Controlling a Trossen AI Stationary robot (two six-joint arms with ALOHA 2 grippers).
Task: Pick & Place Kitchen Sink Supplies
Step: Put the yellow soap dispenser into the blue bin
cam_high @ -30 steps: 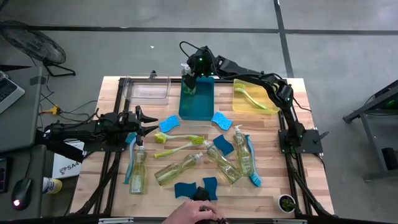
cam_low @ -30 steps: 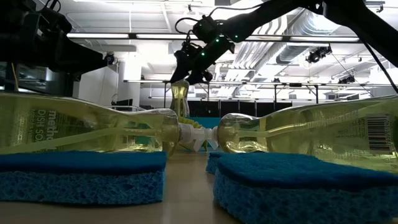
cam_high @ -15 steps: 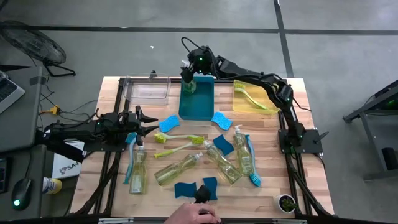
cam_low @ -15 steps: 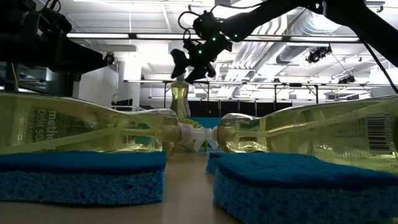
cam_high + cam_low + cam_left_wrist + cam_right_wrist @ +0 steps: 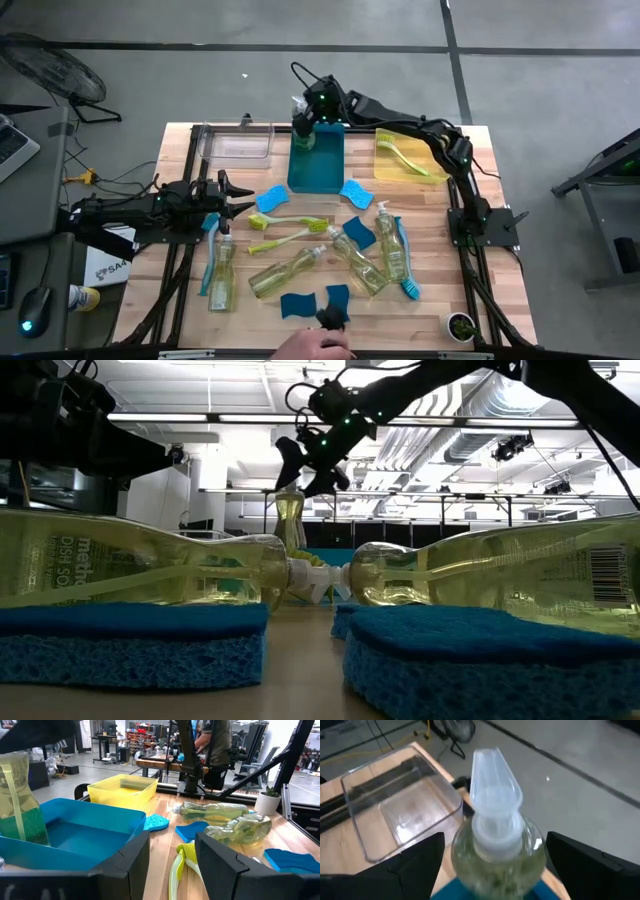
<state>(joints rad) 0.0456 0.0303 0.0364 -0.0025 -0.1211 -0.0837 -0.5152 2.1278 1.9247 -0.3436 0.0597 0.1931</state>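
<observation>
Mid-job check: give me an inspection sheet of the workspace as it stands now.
Surface: wooden table.
Job's things: one soap bottle upright in the teal bin; a green brush in the yellow bin; other bottles, sponges and brushes lie mid-table.
Clutter: clear bin, nothing seen inside.
Claws: right claw open, above the upright bottle; left claw open, empty, at the table's left.
Cables: yellow cord on the floor.
Surroundings: a person's hand at the near edge.

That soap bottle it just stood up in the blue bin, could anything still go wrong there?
Possibly. The soap bottle stands upright at the far end of the teal bin, and the right tool hangs open just above its pump, so a careless move could tip it. A person's hand is also at the table's near edge.
</observation>
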